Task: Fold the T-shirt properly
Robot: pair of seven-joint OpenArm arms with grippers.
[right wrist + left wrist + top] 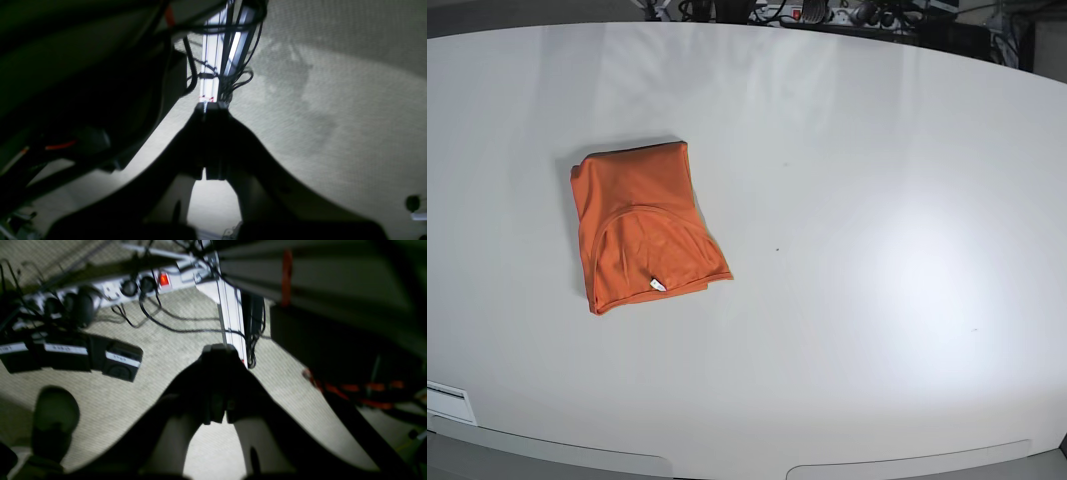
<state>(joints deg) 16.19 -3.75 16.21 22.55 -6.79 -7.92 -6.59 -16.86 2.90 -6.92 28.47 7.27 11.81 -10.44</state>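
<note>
Orange T-shirt (642, 232) lies folded in compact packet on white surface (877, 250), left-centre, task apparently complete; left hand (218, 351) & right hand (210, 106) both closed, empty, off-surface.

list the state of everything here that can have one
plain orange short-sleeved T-shirt: folded into a compact bundle, lying flat on the white table, small white tag showing
left claw: shut, empty, off the table
right claw: shut, empty, off the table
white power strip: red switch lit
</note>
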